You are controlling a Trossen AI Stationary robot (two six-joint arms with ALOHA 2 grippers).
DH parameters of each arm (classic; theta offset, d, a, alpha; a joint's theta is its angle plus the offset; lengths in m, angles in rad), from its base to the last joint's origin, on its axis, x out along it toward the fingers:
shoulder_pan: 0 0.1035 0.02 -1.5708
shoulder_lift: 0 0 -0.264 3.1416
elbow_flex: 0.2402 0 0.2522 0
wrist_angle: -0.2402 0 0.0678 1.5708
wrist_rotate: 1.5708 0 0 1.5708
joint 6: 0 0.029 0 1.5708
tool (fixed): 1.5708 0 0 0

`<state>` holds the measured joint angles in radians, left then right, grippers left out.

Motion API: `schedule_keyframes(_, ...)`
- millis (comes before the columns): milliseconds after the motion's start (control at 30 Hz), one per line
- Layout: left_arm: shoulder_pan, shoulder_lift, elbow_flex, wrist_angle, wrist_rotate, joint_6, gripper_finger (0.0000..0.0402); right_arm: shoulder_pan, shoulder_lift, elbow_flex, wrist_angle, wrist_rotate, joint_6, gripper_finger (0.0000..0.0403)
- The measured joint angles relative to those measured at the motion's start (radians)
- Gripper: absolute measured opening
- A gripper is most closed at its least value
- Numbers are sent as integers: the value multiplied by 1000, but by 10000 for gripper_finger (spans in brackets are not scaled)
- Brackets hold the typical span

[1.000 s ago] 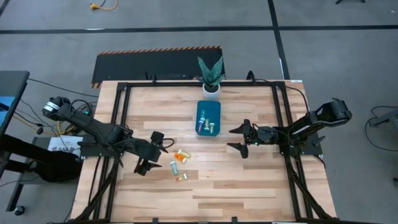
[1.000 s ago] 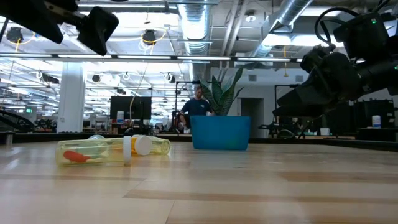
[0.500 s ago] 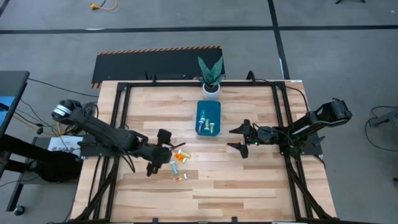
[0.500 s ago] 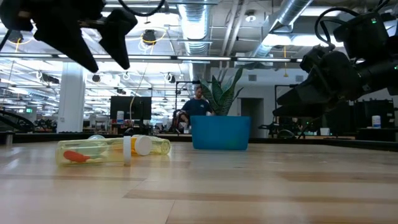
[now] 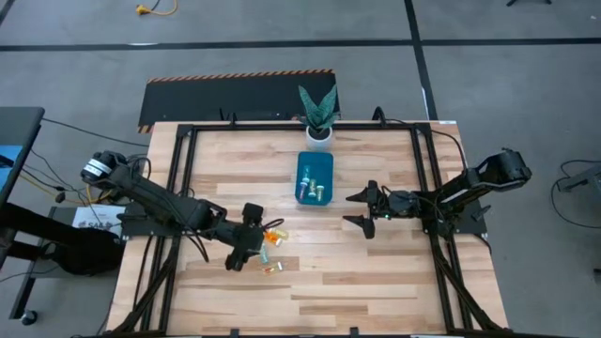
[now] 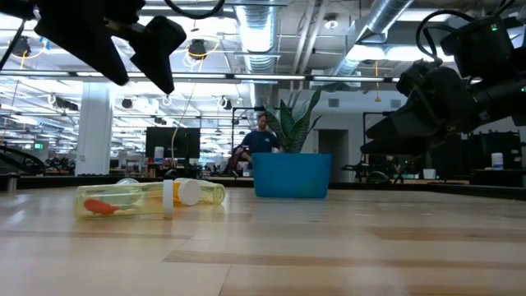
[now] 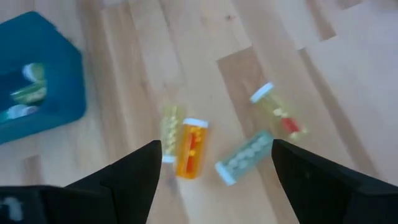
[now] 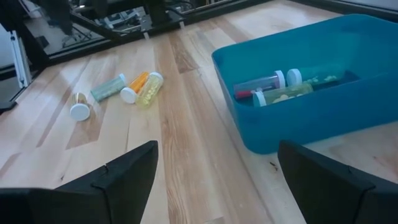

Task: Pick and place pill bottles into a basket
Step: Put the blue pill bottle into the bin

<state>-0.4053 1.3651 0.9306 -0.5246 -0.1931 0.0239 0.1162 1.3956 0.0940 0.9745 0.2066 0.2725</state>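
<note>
High view shows your left gripper (image 5: 250,246), jaws spread and empty, has advanced over the pill bottles (image 5: 271,238) at lower centre; the basket (image 5: 315,178) sits above, right gripper (image 5: 361,209) spread, idle.

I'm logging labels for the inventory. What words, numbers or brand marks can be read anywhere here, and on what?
None can be read.
Pill bottles on the table: no legible label.
Bottles in the basket: any print too small to read.
Striped mat behind the table: hazard stripes only, no words.
Screens in the room in the low view: too blurred to read.
</note>
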Motion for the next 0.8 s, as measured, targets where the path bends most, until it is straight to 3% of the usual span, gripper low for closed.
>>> schedule_keyframes(200, 2, 0, 0, 8, 58, -22, 293, 0, 0, 0, 0, 0, 16, 327)
schedule_keyframes(567, 8, 3, 0, 11, 83, 84, 293, 0, 0, 0, 0, 0, 17, 327)
schedule_keyframes(800, 5, 3, 0, -26, 58, -43, 293, 0, 0, 0, 0, 0, 17, 327)
